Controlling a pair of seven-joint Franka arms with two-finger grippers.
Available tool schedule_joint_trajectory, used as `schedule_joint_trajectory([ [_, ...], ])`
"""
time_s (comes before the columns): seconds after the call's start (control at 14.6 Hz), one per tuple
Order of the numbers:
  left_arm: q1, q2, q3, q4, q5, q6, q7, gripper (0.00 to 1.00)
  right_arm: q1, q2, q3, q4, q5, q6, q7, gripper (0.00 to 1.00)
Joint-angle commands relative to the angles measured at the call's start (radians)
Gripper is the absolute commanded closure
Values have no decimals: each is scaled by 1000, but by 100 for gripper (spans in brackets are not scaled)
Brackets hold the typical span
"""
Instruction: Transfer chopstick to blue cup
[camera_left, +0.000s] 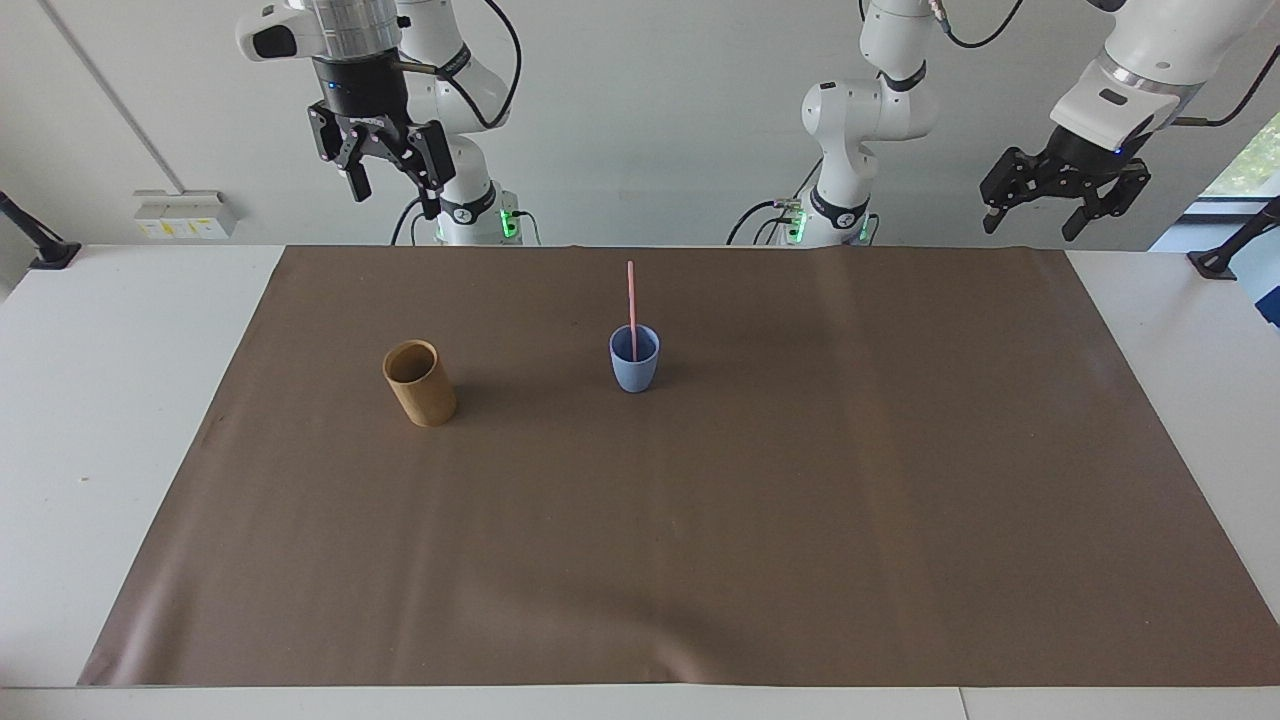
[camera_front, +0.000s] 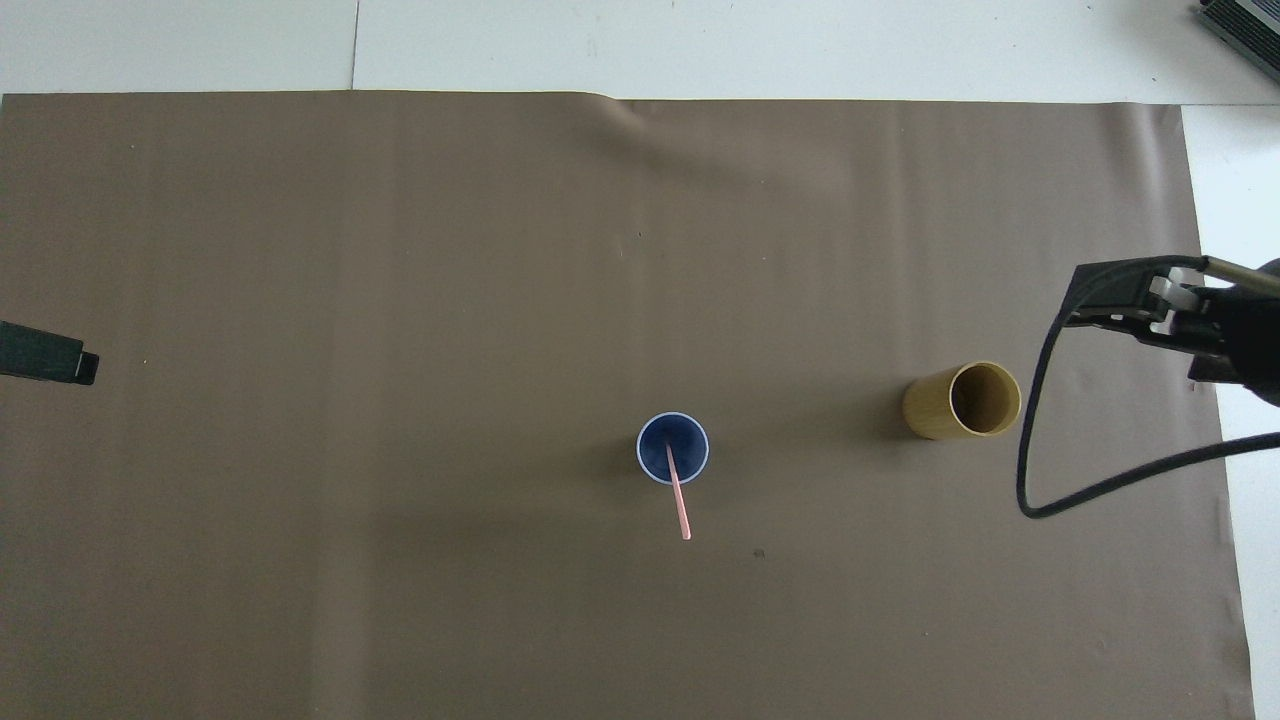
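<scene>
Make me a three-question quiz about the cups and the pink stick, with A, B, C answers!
1. Where is the chopstick?
A. lying on the mat
B. standing in the blue cup
C. in the tan cup

2. How many cups are on the brown mat?
A. one
B. two
C. three

3. What is the right gripper doing?
A. holding the chopstick
B. squeezing the tan cup
C. hanging open and empty, up in the air

Answers:
1 B: the pink stick rises out of the blue cup's mouth.
2 B: only a blue cup and a tan cup stand there.
3 C: its fingers are apart with nothing between them; the left gripper waits open too.
</scene>
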Motion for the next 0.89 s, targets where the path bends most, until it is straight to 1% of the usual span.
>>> schedule_joint_trajectory([
  [0.0, 17, -25, -12, -29, 16, 7, 7, 0, -19, -9, -76, -10, 9, -49, -191, 0],
  [0.14, 17, -25, -12, -29, 18, 7, 7, 0, -25, 8, -98, -35, 0, -81, -315, 0],
  [0.21, 17, -23, -12, -29, 16, 7, 7, 0, -25, 34, -98, -38, -6, -81, -360, 0],
  [0.27, 17, -23, -12, -29, 16, 7, 7, 0, -33, 66, -99, -33, 1, -71, -363, 0],
  [0.48, 17, -23, -12, -29, 18, 9, 7, 0, -57, 54, -95, -62, 14, -67, -367, 0],
  [0.69, 17, -25, -12, -29, 18, 7, 7, 0, -54, 57, -92, -56, 56, -60, -362, 0],
  [0.82, 17, -25, -12, -29, 18, 7, 7, 0, -56, 62, -92, -52, 55, -63, -362, 0],
])
